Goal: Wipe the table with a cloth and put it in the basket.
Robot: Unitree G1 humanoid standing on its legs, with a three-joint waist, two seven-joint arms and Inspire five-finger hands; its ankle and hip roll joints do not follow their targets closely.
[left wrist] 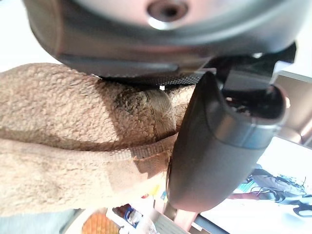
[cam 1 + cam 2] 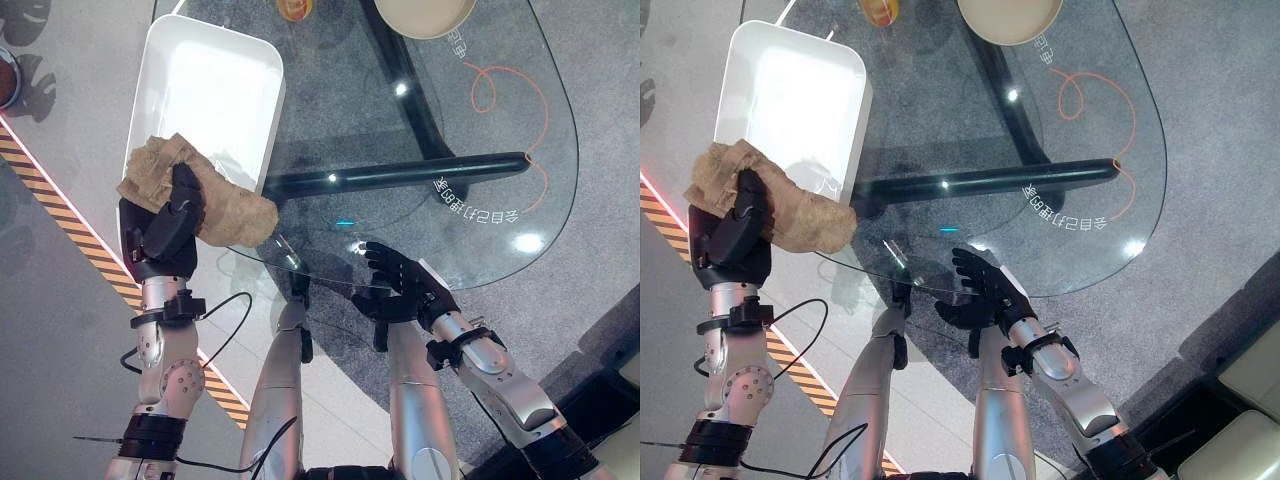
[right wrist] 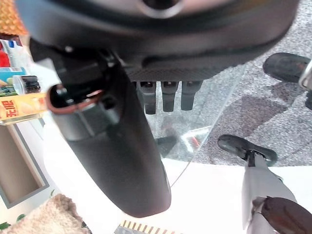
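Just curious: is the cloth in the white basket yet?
No. The left hand grips the cloth at the basket rim.

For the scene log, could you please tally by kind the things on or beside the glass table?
Cloth: 1, the brown cloth held in the left hand over the basket's near end.
Basket: 1, the white basket.
Bowl: 1, the beige bowl at the table's far edge.
Orange item: 1, an orange thing, cut off by the view's edge.
Total: 4.
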